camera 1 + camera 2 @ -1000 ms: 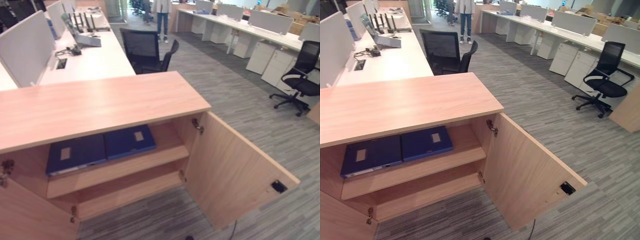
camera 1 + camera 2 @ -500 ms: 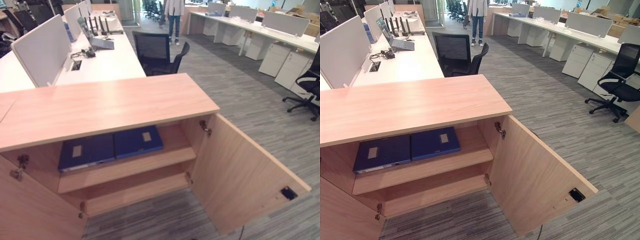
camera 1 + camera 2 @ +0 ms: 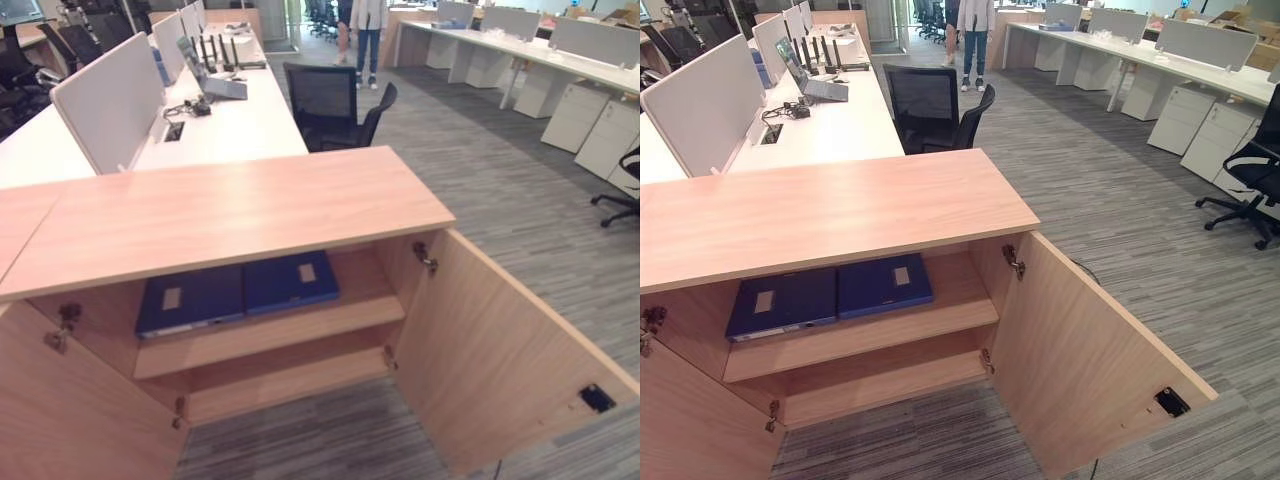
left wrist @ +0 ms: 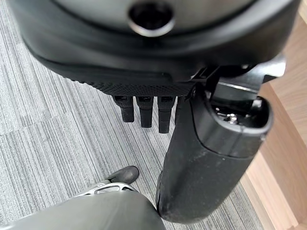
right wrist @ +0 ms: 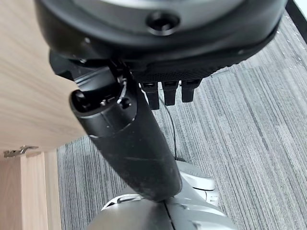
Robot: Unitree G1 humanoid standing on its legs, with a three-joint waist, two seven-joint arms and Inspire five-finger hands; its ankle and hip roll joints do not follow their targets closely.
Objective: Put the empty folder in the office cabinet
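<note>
Two dark blue folders lie flat side by side on the upper shelf of the wooden office cabinet (image 3: pixel 230 215): the left folder (image 3: pixel 190 298) and the right folder (image 3: pixel 290 280), each with a pale label. Both cabinet doors stand open, the right door (image 3: pixel 490 350) swung far out, the left door (image 3: pixel 70 400) at the near left. The lower shelf (image 3: pixel 290 375) is bare. My left hand (image 4: pixel 144 62) hangs over the grey carpet, open and holding nothing. My right hand (image 5: pixel 163 57) hangs beside the open right door, open, holding nothing as well.
Behind the cabinet runs a white desk (image 3: pixel 235 120) with a grey partition (image 3: pixel 105 100), a laptop (image 3: pixel 215 85) and a black office chair (image 3: pixel 335 105). A person (image 3: pixel 368 25) stands far back in the aisle. Another black chair (image 3: pixel 1250 170) and white drawer units stand at the right.
The whole picture has shifted to the right as the camera moved. The folders, the cabinet and its doors lie as before.
</note>
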